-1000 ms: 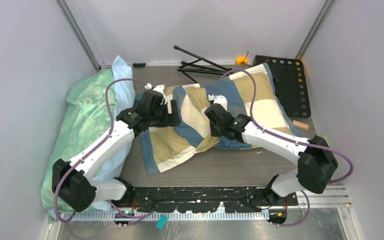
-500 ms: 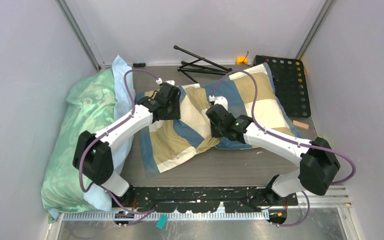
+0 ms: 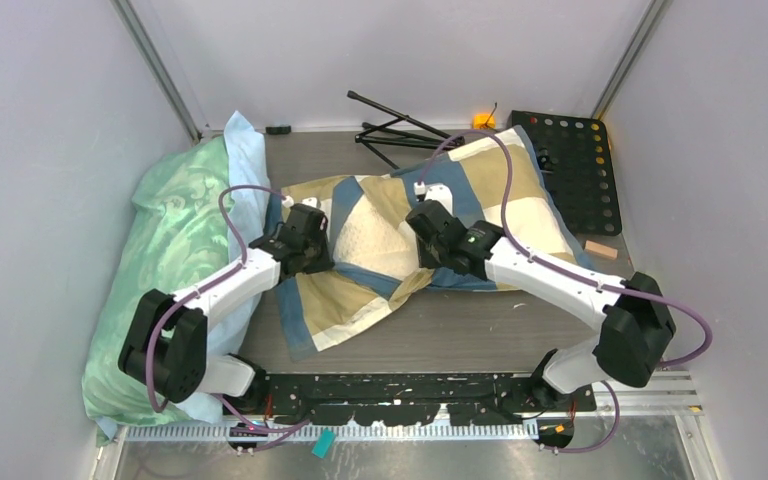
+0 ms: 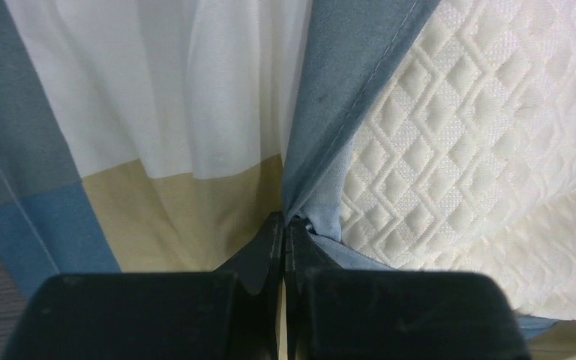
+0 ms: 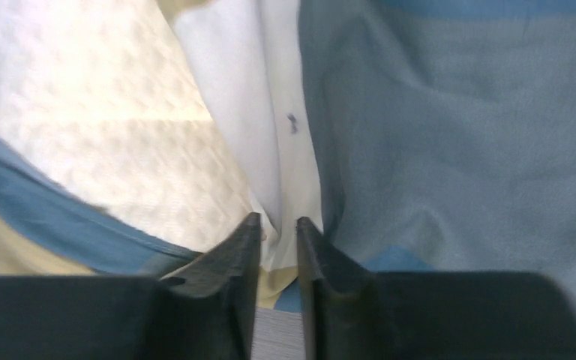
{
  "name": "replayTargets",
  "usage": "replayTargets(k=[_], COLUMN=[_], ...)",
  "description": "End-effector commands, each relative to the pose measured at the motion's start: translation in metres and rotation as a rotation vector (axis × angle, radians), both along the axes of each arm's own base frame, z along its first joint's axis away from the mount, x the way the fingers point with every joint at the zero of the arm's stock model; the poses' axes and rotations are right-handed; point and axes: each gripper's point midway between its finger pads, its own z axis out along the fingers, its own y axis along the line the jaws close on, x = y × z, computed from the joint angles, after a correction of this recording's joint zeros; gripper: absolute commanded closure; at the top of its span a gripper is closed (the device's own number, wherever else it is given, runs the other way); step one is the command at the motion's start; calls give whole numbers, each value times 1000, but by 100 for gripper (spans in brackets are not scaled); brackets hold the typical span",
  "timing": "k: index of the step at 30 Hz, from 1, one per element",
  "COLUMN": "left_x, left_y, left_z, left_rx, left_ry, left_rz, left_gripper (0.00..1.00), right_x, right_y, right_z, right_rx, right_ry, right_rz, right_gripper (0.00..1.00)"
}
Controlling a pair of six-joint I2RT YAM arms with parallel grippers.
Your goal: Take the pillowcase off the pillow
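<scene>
The pillowcase (image 3: 345, 300), in blue, tan and cream blocks, lies across the middle of the table. A patch of the cream dotted pillow (image 3: 375, 235) shows through its opening. My left gripper (image 3: 322, 252) is at the left side of that opening. In the left wrist view it (image 4: 285, 225) is shut on the blue hem of the pillowcase (image 4: 165, 112), with the quilted pillow (image 4: 480, 135) just to its right. My right gripper (image 3: 423, 238) is at the right side of the opening. Its jaws (image 5: 277, 225) stand slightly apart, with a white fold of pillowcase (image 5: 450, 135) at the tips and the pillow (image 5: 105, 112) to the left.
A mint-green pillow with light blue cloth (image 3: 170, 250) fills the left side. At the back lie a folded black tripod (image 3: 400, 125) and a small orange object (image 3: 483, 121). A black perforated tray (image 3: 575, 165) and a wooden block (image 3: 600, 250) are at the right.
My left gripper closed on the pillowcase hem, and more pillow shows. My right gripper's jaws have parted from shut.
</scene>
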Motion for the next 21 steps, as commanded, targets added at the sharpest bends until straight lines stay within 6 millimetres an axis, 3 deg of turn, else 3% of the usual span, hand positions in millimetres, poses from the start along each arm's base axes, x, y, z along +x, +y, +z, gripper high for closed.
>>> replayTargets(k=[1,6,9,10,12,15,19,20,21], left_x=[-11,-23,-29,-30,-32,-36,-42,-43,-43], left_y=[-8,-22,-24,-24,-23,-22,-20,-20,-19], left_z=[-10,-20,-22,-22,-20,-17,-20,-21,-23], left_rx=[-59,-125,-138,-137,-139,-150,-158,-158,-155], left_ry=[22,48,57,54,38,5,-18,-25,-30], left_rz=[-58,-143,-165,-171,-181,-198,-211,-218,-219], left_gripper=[100,100,100,100,100,100,100,100,100], right_x=[7,6,4,3,1,8,24,26,28], right_y=[36,84,119,130,152,160,151,145,139], right_z=[50,65,60,56,45,16,-21,-31,-37], right_rx=[118,212,268,276,264,133,0,-26,-51], right_ry=[-70,-67,-13,7,29,46,39,33,22], right_rz=[79,156,208,222,252,214,112,90,69], right_gripper=[60,33,25,15,12,10,9,11,18])
